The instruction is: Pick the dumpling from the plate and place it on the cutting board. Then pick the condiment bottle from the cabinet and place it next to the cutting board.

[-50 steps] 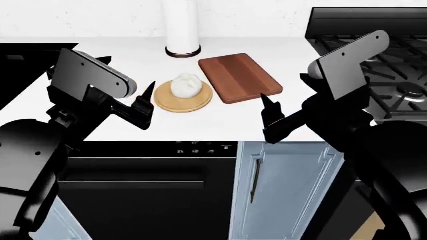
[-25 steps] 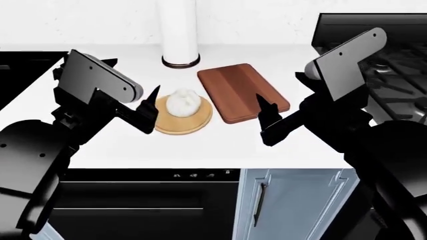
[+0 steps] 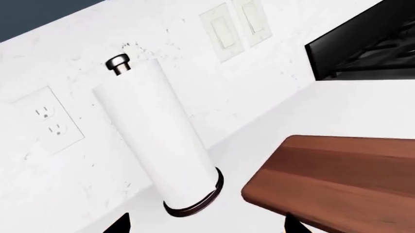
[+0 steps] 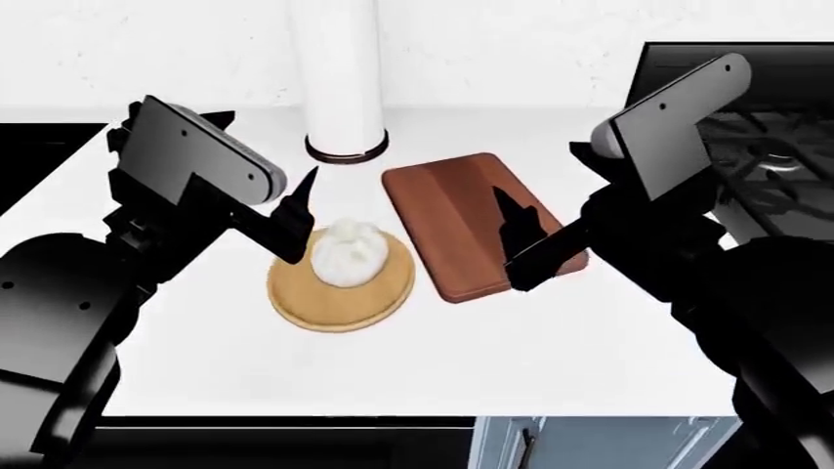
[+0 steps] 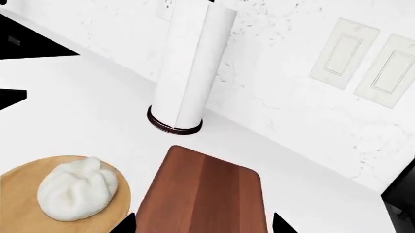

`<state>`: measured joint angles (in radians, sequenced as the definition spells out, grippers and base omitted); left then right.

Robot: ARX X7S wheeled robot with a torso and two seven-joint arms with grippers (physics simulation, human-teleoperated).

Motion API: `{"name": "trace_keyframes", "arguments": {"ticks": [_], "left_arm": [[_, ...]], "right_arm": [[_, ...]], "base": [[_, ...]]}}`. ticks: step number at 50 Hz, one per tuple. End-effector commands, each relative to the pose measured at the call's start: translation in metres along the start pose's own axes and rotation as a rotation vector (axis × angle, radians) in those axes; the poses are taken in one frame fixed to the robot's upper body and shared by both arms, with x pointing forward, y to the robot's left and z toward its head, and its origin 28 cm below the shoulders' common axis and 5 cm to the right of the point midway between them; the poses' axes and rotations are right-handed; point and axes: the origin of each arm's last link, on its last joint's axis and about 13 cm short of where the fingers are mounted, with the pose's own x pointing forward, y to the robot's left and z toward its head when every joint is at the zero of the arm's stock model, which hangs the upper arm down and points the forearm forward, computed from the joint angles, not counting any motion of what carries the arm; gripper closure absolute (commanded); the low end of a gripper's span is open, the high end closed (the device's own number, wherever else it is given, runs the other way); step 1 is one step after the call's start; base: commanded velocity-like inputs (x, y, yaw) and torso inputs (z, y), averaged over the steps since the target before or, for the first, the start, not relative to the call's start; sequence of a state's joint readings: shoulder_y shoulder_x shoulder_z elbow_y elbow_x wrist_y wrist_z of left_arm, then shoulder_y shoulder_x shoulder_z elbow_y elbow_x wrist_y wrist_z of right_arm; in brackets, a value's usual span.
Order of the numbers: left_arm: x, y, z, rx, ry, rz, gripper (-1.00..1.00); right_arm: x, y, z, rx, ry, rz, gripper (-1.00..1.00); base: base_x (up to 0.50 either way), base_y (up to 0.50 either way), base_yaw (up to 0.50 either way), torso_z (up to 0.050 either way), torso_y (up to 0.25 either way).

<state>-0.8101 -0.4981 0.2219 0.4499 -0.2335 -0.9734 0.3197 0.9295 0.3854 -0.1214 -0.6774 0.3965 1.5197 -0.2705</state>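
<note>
1. I've rolled closer since a second ago; the counter [image 4: 183, 332] now fills the head view.
2. The dumpling [image 4: 347, 252] sits on the plate [image 4: 312, 311], just beside my left fingers [image 4: 297, 210], which are spread and empty.
3. Right fingers [image 4: 519, 234], also released, hover over the board [image 4: 450, 210].
4. It looks soft and light: pinch low on its sides, gently.

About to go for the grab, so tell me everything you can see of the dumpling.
The dumpling is a white, round, doughy-looking bun with pleats gathered at its top. It sits upright on the round tan plate, off-centre toward the cutting board but not touching it. Nothing grips it; the left claw hovers close beside it.
</note>
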Motion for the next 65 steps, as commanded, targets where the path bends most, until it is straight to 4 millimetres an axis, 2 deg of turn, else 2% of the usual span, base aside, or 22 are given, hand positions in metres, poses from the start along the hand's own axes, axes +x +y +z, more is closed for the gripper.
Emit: {"name": "trace_keyframes", "arguments": {"ticks": [1, 51, 56, 61, 63, 65], "left_arm": [[-0.001, -0.001, 0.001, 0.013, -0.003, -0.006, -1.0], [-0.004, -0.003, -0.002, 0.02, 0.006, -0.026, -1.0], [-0.004, -0.005, -0.005, -0.014, 0.052, -0.096, -1.0], [-0.002, -0.014, -0.017, -0.034, 0.162, -0.217, -1.0], [-0.011, -0.019, -0.029, -0.039, 0.189, -0.37, -1.0], [-0.015, -0.02, -0.034, -0.04, 0.203, -0.434, -1.0]], "right_arm": [[-0.001, 0.001, 0.0, -0.003, -0.002, 0.014, -1.0], [-0.002, 0.004, 0.0, -0.024, -0.006, 0.027, -1.0], [-0.003, 0.004, 0.003, -0.028, -0.009, 0.018, -1.0], [-0.004, 0.004, 0.004, -0.028, -0.014, 0.012, -1.0], [-0.004, 0.004, 0.004, -0.027, -0.013, 0.014, -1.0], [-0.004, 0.004, 0.004, -0.026, -0.011, 0.014, -1.0]], "base": [[0.32, 0.0, 0.0, 0.0, 0.0], [0.25, 0.0, 0.0, 0.0, 0.001], [0.0, 0.0, 0.0, 0.0, 0.0], [0.0, 0.0, 0.0, 0.0, 0.0], [0.0, 0.0, 0.0, 0.0, 0.0], [0.0, 0.0, 0.0, 0.0, 0.0]]}}
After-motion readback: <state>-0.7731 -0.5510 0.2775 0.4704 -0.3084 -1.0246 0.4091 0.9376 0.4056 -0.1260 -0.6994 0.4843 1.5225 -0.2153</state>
